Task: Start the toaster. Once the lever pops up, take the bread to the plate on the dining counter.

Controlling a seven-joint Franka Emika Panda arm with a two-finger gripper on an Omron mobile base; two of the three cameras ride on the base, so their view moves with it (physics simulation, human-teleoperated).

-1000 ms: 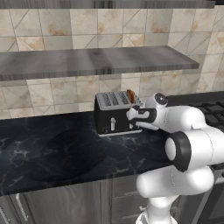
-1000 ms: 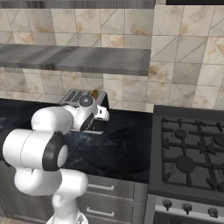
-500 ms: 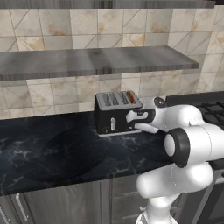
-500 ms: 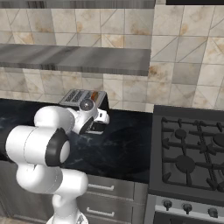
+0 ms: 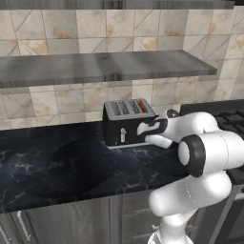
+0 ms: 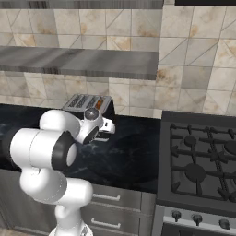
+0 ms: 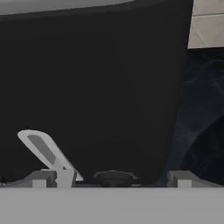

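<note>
Starting the toaster [image 5: 127,123] — first step of the task, not yet finished by the look of things. Gripper [image 5: 148,129] up against the black front face on the right-hand side, fingers spread wide, pinching nothing. In the hand view, dark front wall very close, one pale silvery lever [image 7: 43,151] slanting just above the left fingertip [image 7: 64,178]; contact or a small gap — cannot tell. Second lever [image 5: 123,135] free on the left half of the front, seen from the left base view.

Next move, as a judgement: a firm downward push on the near lever until it latches, then clear off the front and wait for the pop-up. Risk of the tip slipping off so small a tab, or of shoving the whole box along the worktop [image 5: 57,162].

Toaster itself: boxy, black sides, grey metal top with four slots, standing near the tiled wall under the grey shelf [image 5: 95,66], left of the stove [image 6: 203,161]. Bread [image 5: 142,106] — an orange-brown edge sunk in a right-hand slot, most of the slice hidden inside.
</note>
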